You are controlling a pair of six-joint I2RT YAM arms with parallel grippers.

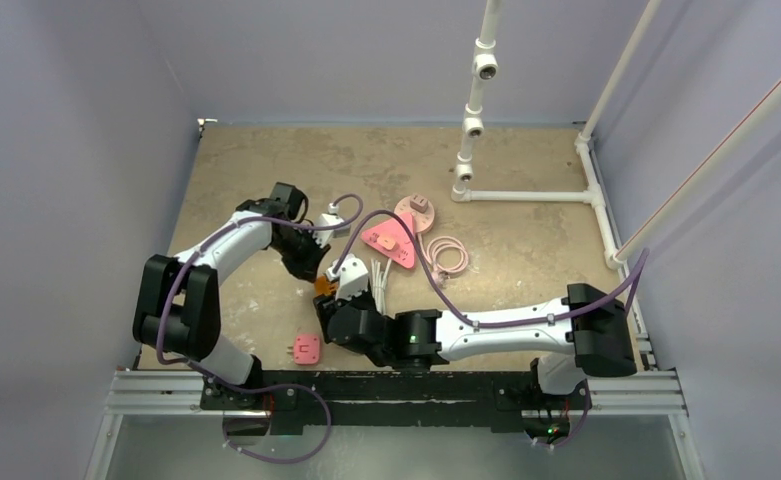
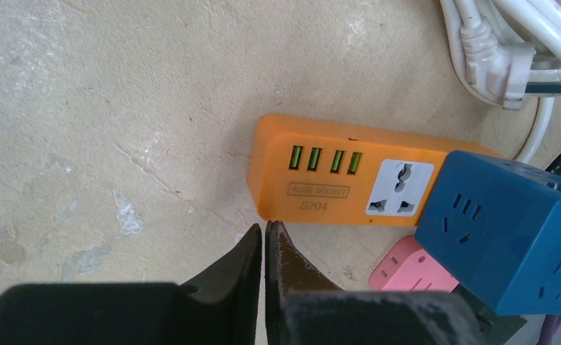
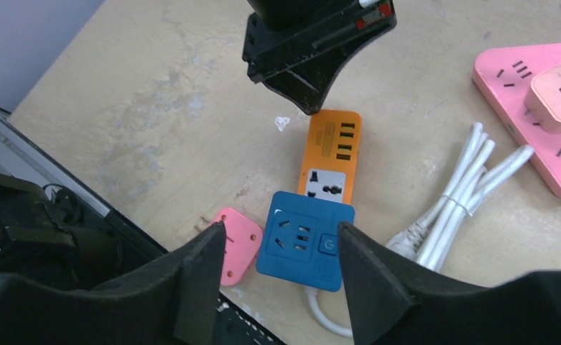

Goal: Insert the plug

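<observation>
An orange power strip (image 2: 320,176) with several USB ports and a universal socket lies on the table; it also shows in the right wrist view (image 3: 332,147) and the top view (image 1: 324,287). A blue cube socket (image 3: 304,238) sits at its near end, also in the left wrist view (image 2: 507,230). Whether it is plugged in is hidden. A white cable bundle with a plug (image 2: 514,72) lies beside them. My left gripper (image 2: 265,228) is shut and empty, its tips touching the orange strip's far end. My right gripper (image 3: 281,231) is open above the blue cube.
A small pink adapter (image 3: 238,244) lies left of the blue cube near the table's front edge (image 1: 306,349). A pink power strip (image 3: 543,144) carrying a pink charger (image 3: 557,97) lies at the right. A white pipe frame (image 1: 476,100) stands at the back right.
</observation>
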